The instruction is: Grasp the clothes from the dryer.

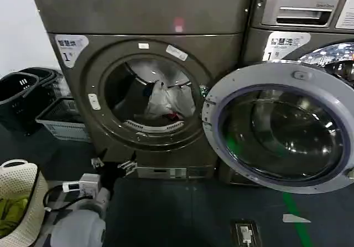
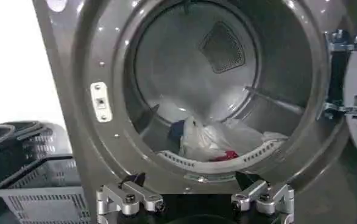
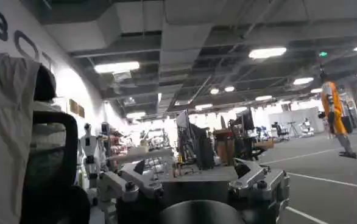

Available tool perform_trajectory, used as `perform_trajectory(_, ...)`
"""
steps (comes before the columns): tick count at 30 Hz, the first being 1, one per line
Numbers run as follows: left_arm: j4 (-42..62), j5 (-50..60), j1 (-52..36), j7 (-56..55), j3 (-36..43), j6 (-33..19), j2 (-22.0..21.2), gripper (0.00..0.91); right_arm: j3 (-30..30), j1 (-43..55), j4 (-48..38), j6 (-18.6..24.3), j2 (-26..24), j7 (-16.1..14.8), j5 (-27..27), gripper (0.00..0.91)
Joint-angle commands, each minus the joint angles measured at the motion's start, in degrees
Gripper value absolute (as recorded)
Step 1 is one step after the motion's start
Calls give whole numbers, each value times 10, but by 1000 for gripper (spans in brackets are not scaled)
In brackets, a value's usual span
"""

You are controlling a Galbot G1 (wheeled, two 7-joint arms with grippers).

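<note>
Clothes (image 1: 166, 100) lie as a white and pale grey bundle at the bottom of the drum, inside the dryer (image 1: 138, 14), with a small red piece low at the front and a dark blue bit on the bundle's left side. Same bundle in the left wrist view (image 2: 206, 141), just behind the porthole's lower lip. Dryer door (image 1: 279, 133) swung wide open to the right, glass facing out. Left gripper (image 1: 113, 168) low in front of the machine, below the porthole, well apart from the clothes; fingers (image 2: 127, 198) spread wide, holding nothing. Right gripper (image 3: 197, 185) faces away into the room, fingers parted, nothing between them. Dark baskets (image 1: 19, 92) and a grey crate (image 1: 61, 119) stand left of the dryer. White basket (image 1: 22, 186) with yellow-green cloth (image 1: 11, 211) at near left.
</note>
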Motion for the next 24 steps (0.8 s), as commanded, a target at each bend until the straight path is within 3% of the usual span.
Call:
perform_trajectory(1, 0, 0, 1, 0, 0, 28, 0, 907, 0, 0, 1, 2, 0, 1, 2, 907)
perform_trajectory(24, 4, 3, -1, -3, 7, 28, -2, 907, -4, 5, 1, 4, 4, 4, 2, 907)
